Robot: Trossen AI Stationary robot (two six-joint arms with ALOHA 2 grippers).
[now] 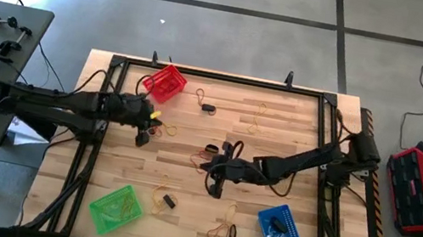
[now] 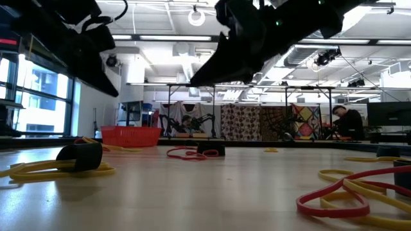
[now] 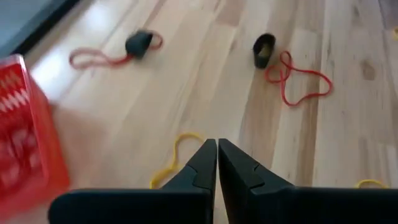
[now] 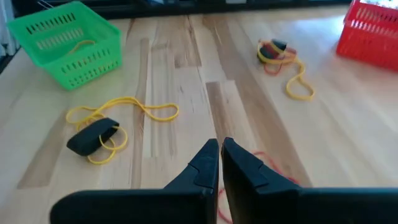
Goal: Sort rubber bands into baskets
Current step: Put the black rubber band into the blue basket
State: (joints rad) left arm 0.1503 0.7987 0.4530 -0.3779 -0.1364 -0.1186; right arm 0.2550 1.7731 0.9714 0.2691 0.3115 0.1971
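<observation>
From above we see the left gripper (image 1: 142, 135) just below the small red perforated plastic basket (image 1: 167, 83), with a short yellow rubber band (image 1: 155, 114) touching that arm's head; the right gripper (image 1: 214, 185) sits mid-table beside a reddish-orange rubber band (image 1: 198, 162) and a thicker black loop (image 1: 210, 149), while the green perforated basket (image 1: 118, 209) and the blue perforated basket (image 1: 279, 231) lie along the near edge. At table height both arms hang clear of the butcher-block wooden table (image 2: 212, 186), and loose bands lie flat on it, a red one (image 2: 324, 199) closest to the camera. Past the left wrist, the fingers (image 3: 202, 165) are clenched together with nothing visibly between them; a thin yellow band (image 3: 176, 155) lies just ahead of the tips on the red-basket side, its long axis running roughly away from them. Past the right wrist, those fingers (image 4: 205, 163) are likewise pressed together and empty; a thin red loop (image 4: 264, 171) lies right beside their tips, and a yellow band tangled with a black one (image 4: 102, 130) lies farther off, towards the green basket. We judge the left arm nearer the yellow band, the right nearer the red loop.
</observation>
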